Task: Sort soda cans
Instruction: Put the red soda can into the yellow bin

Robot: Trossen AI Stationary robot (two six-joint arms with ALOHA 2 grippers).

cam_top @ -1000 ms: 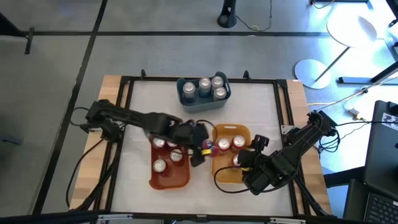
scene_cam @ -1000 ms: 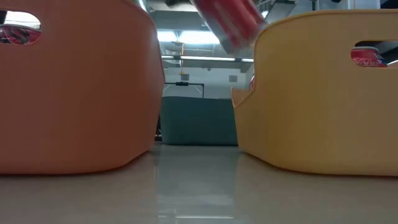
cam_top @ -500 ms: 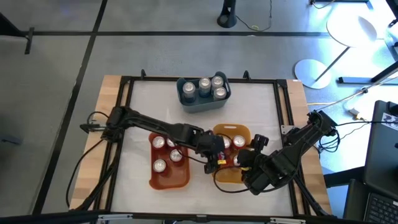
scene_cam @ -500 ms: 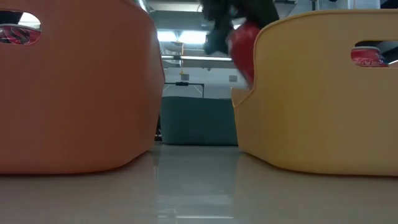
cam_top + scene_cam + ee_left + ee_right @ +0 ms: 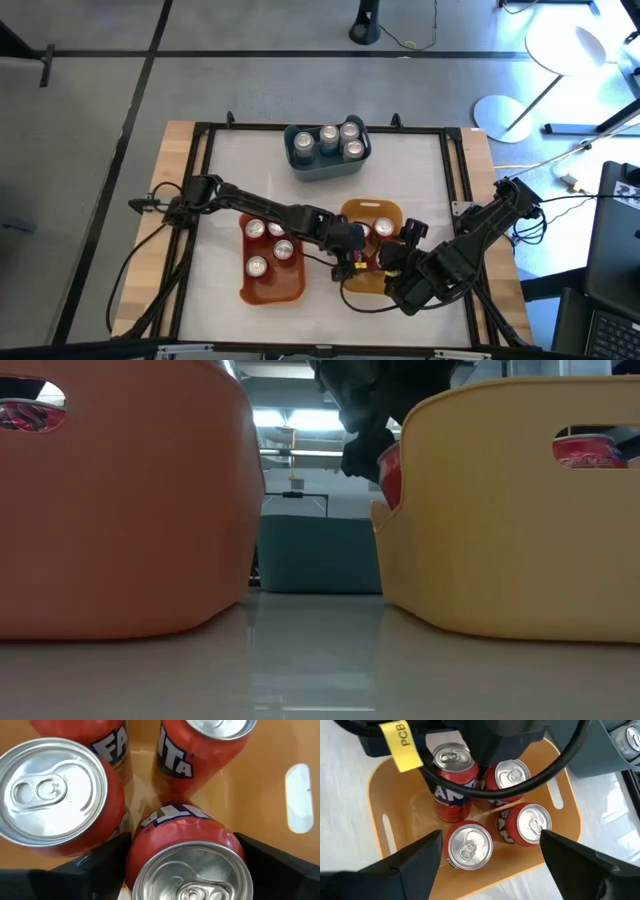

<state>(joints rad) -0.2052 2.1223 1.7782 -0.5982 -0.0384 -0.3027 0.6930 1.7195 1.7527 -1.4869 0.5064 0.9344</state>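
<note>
Table (image 5: 230, 160): pale top in a black frame on wood, centre of the high view; grey floor around it, lit ceiling beyond in the low view.

Blue bin (image 5: 327, 166): upper centre, four silver-topped cans.

Orange bin (image 5: 272, 285): lower centre-left, four cans.

Yellow bin (image 5: 372, 210): lower centre-right, red cans (image 5: 467, 845) upright inside.

Change: half a second ago the left arm's red can hung at the yellow bin's left rim; now it is lower, inside the bin.

Left gripper (image 5: 356, 258): over the yellow bin, fingers (image 5: 104, 862) pinching an upright red can (image 5: 189, 857), just beside two others.

Right gripper (image 5: 397, 256): above the yellow bin's lower right, fingers (image 5: 417, 857) spread wide, holding nothing.
</note>
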